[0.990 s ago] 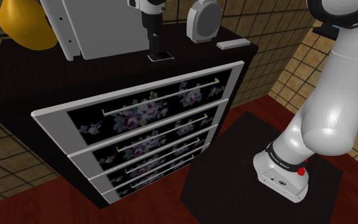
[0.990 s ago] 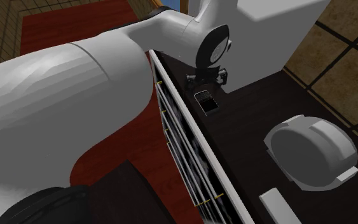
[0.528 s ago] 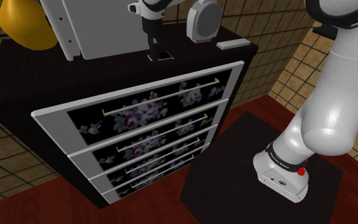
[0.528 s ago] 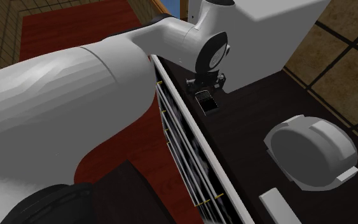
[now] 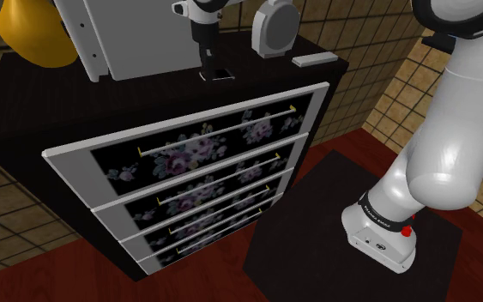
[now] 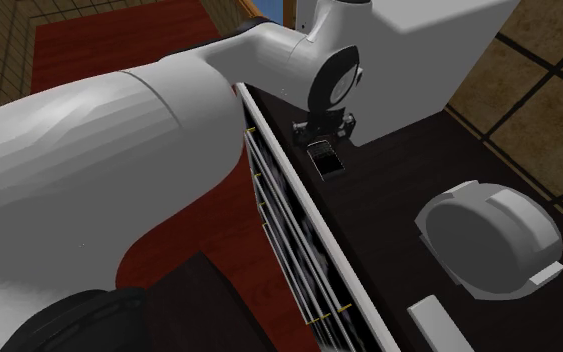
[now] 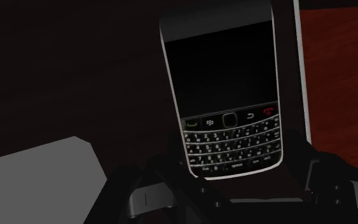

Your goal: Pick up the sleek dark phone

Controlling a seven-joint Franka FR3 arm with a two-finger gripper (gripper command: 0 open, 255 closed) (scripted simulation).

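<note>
The phone (image 7: 225,95) is black with a silver rim, a dark screen and a small keypad. It lies near the front edge of the dark dresser top (image 5: 76,107), and I cannot tell whether it has left the surface. My black gripper (image 5: 208,70) comes straight down on it and is shut on its keypad end. In the wrist view the gripper (image 7: 234,170) clasps the phone from both sides, one finger (image 7: 171,167) on each long edge. In the second exterior view the phone (image 6: 328,163) sticks out below the gripper (image 6: 320,143).
A big white box (image 5: 132,34) stands just behind the phone, with a yellow rounded object (image 5: 32,34) beyond it. A grey round object (image 5: 275,29) and a small white bar (image 5: 315,59) sit towards the shoulder view's right. Floral drawer fronts (image 5: 196,154) face the red-brown floor.
The fingers are still around the phone's keypad end. The hand and the phone have hardly shifted.
</note>
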